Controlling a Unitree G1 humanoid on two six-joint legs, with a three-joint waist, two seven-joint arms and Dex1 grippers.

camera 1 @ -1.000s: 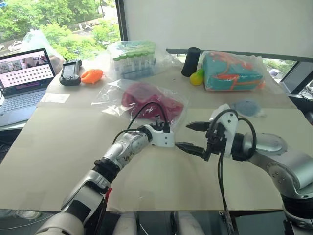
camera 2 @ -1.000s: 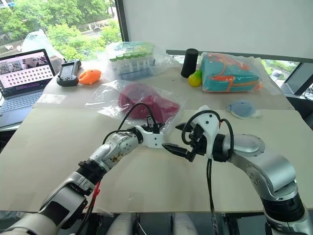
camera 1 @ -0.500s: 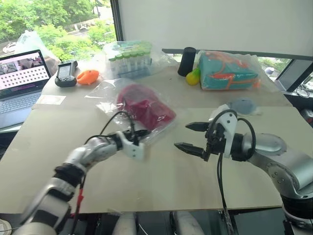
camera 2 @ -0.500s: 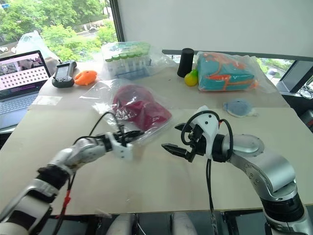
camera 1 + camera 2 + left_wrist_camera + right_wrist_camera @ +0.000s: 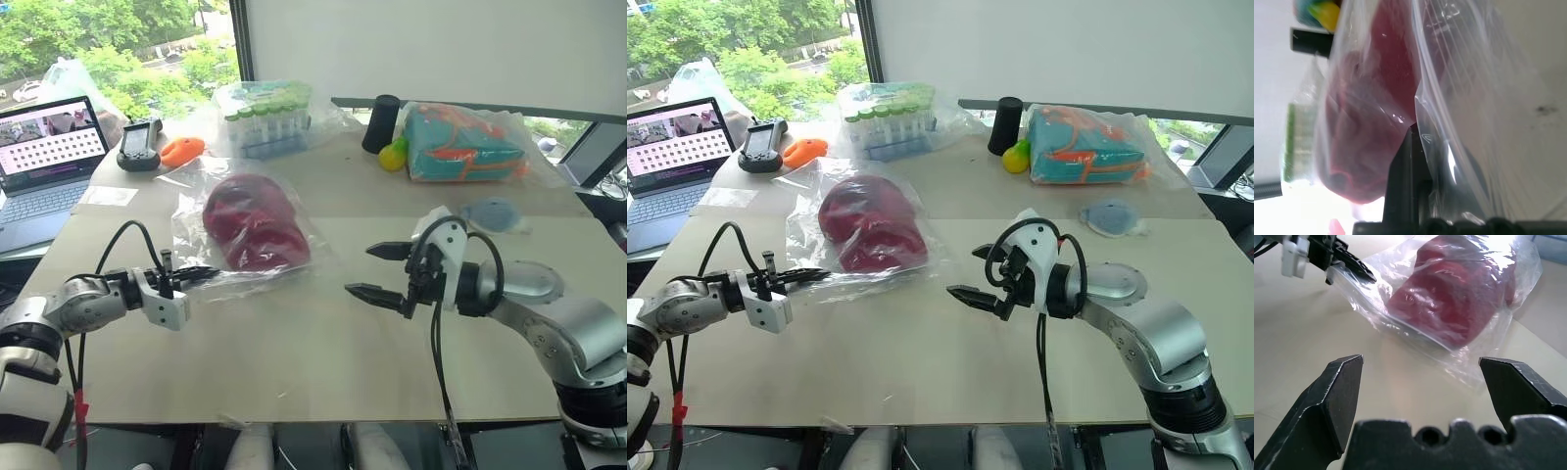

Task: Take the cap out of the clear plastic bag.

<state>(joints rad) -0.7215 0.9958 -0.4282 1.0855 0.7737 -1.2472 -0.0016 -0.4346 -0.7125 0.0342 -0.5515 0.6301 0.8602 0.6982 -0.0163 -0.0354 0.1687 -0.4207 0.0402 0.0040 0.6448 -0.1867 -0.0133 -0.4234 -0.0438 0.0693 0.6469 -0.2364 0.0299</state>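
Note:
The dark red cap (image 5: 252,223) lies inside the clear plastic bag (image 5: 196,211) on the table's middle left, also seen as the cap (image 5: 1452,298) in the right wrist view. My left gripper (image 5: 203,274) is shut on the bag's near corner, at the left of the cap. In the left wrist view its black fingers (image 5: 1405,166) pinch the bag film (image 5: 1459,122) with the cap (image 5: 1371,127) just beyond. My right gripper (image 5: 377,271) hangs open above the table, to the right of the bag, with nothing between its fingers (image 5: 1339,391).
At the table's back stand a bag of green-capped tubes (image 5: 265,117), a black cylinder (image 5: 381,122), a yellow thing (image 5: 394,155) and a bag with a teal-and-orange item (image 5: 460,142). A laptop (image 5: 44,162), a handset (image 5: 138,144) and an orange toy (image 5: 181,150) sit far left; a grey-blue round thing (image 5: 493,212) lies right.
My left gripper has swung to the left, dragging the bag with the cap inside leftward across the table. The right gripper has stayed open in place.

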